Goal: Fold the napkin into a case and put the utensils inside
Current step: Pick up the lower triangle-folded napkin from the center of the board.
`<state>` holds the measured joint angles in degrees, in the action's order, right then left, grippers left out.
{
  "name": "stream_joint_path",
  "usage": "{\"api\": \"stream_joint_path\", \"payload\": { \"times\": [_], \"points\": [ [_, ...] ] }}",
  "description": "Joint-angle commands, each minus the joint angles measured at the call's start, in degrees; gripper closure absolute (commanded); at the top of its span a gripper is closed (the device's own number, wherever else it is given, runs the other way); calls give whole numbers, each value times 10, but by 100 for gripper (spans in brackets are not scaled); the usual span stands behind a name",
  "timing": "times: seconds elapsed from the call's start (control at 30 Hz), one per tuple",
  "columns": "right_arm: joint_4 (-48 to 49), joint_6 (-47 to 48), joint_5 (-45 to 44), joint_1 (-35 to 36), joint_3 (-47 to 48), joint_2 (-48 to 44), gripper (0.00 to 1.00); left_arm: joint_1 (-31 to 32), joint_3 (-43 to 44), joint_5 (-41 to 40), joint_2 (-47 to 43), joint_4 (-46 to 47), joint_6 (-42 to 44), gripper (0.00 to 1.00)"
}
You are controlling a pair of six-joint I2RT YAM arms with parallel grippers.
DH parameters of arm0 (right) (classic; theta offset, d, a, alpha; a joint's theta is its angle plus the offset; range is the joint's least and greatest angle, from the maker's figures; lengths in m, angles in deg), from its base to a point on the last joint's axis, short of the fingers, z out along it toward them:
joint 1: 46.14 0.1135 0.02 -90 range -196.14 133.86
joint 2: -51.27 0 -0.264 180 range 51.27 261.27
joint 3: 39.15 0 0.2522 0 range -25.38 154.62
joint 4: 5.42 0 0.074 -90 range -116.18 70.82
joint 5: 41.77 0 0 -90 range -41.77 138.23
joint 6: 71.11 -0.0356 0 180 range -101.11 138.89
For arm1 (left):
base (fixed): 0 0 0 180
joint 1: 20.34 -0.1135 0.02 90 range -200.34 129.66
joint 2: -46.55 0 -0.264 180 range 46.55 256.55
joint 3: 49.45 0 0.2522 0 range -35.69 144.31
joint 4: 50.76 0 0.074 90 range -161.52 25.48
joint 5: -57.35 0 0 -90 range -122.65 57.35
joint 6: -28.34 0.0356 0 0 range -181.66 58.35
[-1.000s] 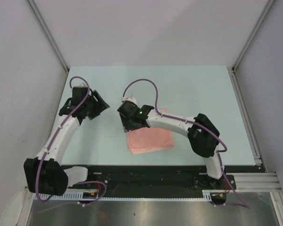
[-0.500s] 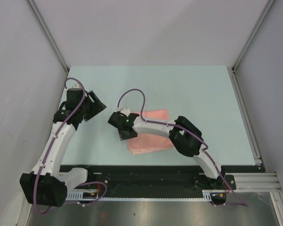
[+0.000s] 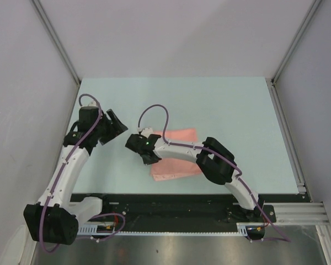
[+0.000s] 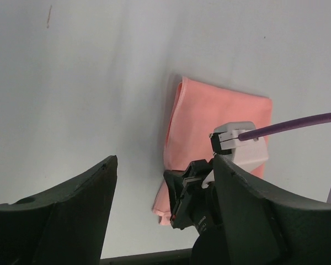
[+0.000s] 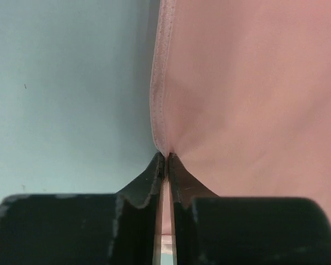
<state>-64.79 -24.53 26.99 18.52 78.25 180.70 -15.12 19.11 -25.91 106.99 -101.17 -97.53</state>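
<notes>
The salmon-pink napkin (image 3: 179, 138) lies folded into a layered rectangle on the table, just right of centre. My right gripper (image 3: 149, 159) sits low at the napkin's left edge. In the right wrist view its jaws (image 5: 166, 155) are shut, with the hemmed edge of the napkin (image 5: 248, 83) pinched between the tips. My left gripper (image 3: 117, 125) hangs open above the table to the left, apart from the cloth. Its fingers (image 4: 164, 161) frame the napkin (image 4: 209, 118) and hold nothing. The utensils are out of view.
The pale green table (image 3: 226, 105) is walled in by grey panels at the back and both sides. A metal rail (image 3: 287, 138) runs along its right edge. A black strip (image 3: 171, 204) crosses the near edge between the arm bases.
My right gripper lowered to the napkin and its jaws closed on the cloth's left edge. The left arm shifted slightly left, its jaws still wide.
</notes>
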Motion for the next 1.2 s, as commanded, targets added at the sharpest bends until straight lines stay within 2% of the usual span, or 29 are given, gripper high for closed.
{"api": "stream_joint_path", "payload": {
  "times": [0.0,0.03,0.13,0.23,0.37,0.47,0.7,0.87,0.97,1.13,1.17],
  "points": [
    [17,8,-1,-2,-21,25,97,-4,-15,38,19,20,19,25],
    [22,13,1,-2,-20,22,100,-4,-15,42,26,20,21,25],
    [35,32,8,-9,-20,2,100,-4,-23,69,54,31,30,25],
    [67,44,40,-21,-47,-49,100,-4,-39,125,88,64,37,25],
    [232,47,158,-69,-203,-149,100,-1,-55,202,143,122,22,25],
    [298,42,236,-92,-250,-192,100,9,-52,239,192,154,4,23],
    [416,-4,361,-148,-360,-242,100,67,-24,256,283,203,-47,21],
    [468,-18,406,-171,-400,-268,100,81,-3,251,336,227,-74,21],
    [489,-24,425,-183,-425,-278,100,88,23,232,367,211,-76,21],
    [517,-31,448,-196,-449,-281,100,98,45,218,409,215,-89,27],
    [521,-32,452,-201,-457,-282,100,99,55,217,415,214,-92,30]
  ]
}}
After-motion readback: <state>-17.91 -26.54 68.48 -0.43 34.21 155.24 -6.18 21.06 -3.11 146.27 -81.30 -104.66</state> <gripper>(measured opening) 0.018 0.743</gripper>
